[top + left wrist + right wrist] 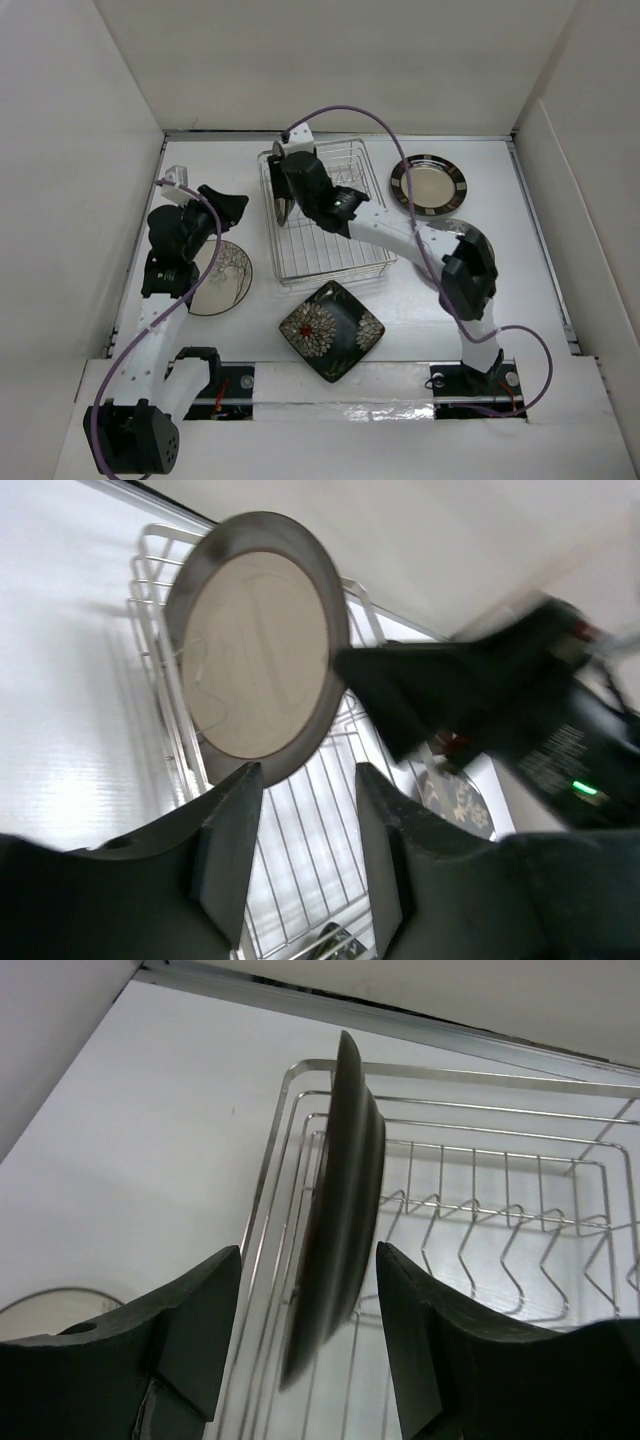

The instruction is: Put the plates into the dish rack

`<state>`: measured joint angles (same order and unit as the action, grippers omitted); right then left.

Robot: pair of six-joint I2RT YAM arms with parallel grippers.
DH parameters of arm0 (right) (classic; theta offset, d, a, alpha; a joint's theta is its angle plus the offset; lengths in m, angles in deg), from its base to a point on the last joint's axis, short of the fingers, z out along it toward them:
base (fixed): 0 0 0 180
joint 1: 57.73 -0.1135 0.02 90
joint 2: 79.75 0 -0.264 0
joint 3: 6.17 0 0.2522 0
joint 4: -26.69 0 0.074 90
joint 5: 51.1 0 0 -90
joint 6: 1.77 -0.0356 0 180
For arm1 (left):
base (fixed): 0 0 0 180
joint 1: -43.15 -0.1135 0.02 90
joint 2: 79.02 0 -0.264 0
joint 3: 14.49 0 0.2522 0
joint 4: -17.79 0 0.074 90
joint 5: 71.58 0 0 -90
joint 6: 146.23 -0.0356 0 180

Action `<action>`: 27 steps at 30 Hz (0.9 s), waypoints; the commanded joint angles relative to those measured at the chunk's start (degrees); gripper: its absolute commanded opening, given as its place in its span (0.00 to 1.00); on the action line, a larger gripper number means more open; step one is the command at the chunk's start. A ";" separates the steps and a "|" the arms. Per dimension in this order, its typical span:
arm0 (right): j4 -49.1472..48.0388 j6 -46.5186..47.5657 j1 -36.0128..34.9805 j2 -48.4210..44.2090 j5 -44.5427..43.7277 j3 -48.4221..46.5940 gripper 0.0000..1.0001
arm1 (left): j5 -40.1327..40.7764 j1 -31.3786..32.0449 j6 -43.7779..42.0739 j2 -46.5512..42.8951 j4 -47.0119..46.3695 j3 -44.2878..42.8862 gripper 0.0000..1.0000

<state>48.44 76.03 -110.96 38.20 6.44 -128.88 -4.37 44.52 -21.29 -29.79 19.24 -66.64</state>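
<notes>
The dish rack (335, 255) is a silver wire basket at the table's middle. A dark round plate (285, 208) stands on edge at its left end. In the right wrist view this plate (345, 1200) is edge-on among the rack (480, 1160) wires, and my right gripper (308, 1250) is open, one finger on each side of it with gaps. My left gripper (235, 205) hovers left of the rack, open and empty (308, 770), facing the plate's pale upper face. The cream plate (228, 278), black square plate (331, 330) and black-rimmed plate (428, 185) lie flat.
White walls close in the table on the left, back and right. The cream plate lies partly under my left arm. My right arm (400, 232) stretches across the rack's right front corner. The black square plate lies just in front of the rack.
</notes>
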 commanded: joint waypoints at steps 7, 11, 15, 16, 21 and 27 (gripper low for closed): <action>-18.26 -3.34 1.29 -31.07 13.57 28.76 0.45 | 15.13 -0.31 0.57 1.38 8.35 -3.09 0.00; -21.34 -6.24 1.82 -42.23 14.71 45.61 0.35 | 15.50 -0.31 1.36 4.28 18.17 -5.02 0.00; -21.61 -7.92 3.74 -50.35 16.81 52.86 0.41 | 13.66 -0.31 4.34 7.10 26.96 -5.03 0.10; -21.52 -8.44 3.75 -51.67 17.26 55.31 0.42 | 13.12 -0.31 4.87 9.28 28.65 -5.11 0.15; -20.83 -9.76 7.70 -58.61 20.86 58.76 0.43 | 15.37 -0.31 5.84 14.74 32.44 -4.06 0.25; -20.91 -11.17 12.62 -61.96 24.02 61.04 0.43 | 23.30 -1.36 4.09 23.70 29.12 -4.76 0.29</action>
<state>30.52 66.23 -100.06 -22.58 27.27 -68.62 14.73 44.00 -16.70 -9.14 49.27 -69.88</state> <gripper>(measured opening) 0.427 0.288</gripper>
